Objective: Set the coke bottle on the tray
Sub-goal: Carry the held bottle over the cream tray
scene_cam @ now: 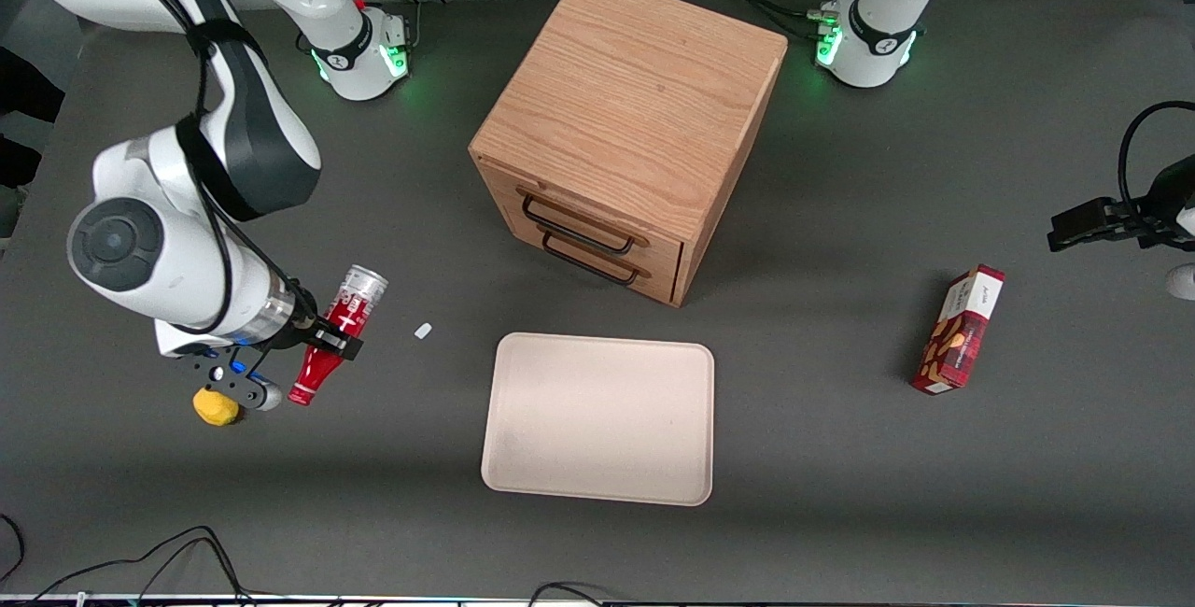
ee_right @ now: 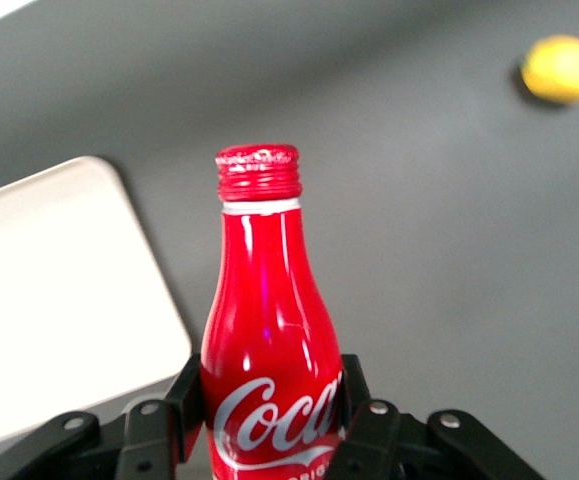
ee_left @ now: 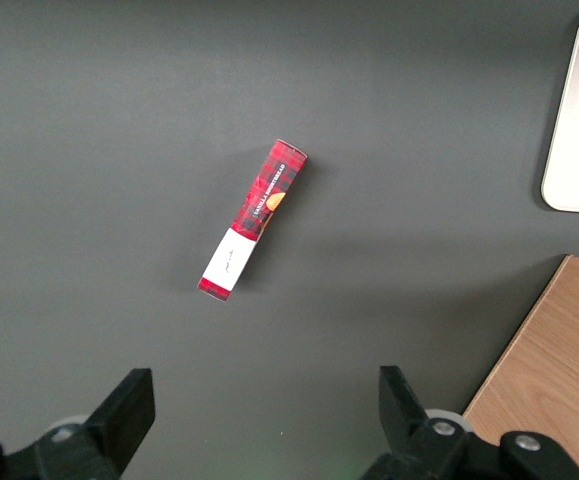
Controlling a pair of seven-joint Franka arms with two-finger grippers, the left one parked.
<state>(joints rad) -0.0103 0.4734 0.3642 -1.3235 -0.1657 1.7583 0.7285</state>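
My right gripper is shut on the coke bottle, a slim red bottle with white script logo. It holds the bottle tilted above the table, silvery base up and red cap down, toward the working arm's end of the table. In the right wrist view the fingers clamp the bottle's body on both sides. The pale cream tray lies flat on the table in front of the drawer cabinet, sideways from the bottle; its corner shows in the right wrist view.
A wooden drawer cabinet stands farther from the front camera than the tray. A yellow object lies beside the gripper. A small white scrap lies between bottle and tray. A red snack box lies toward the parked arm's end.
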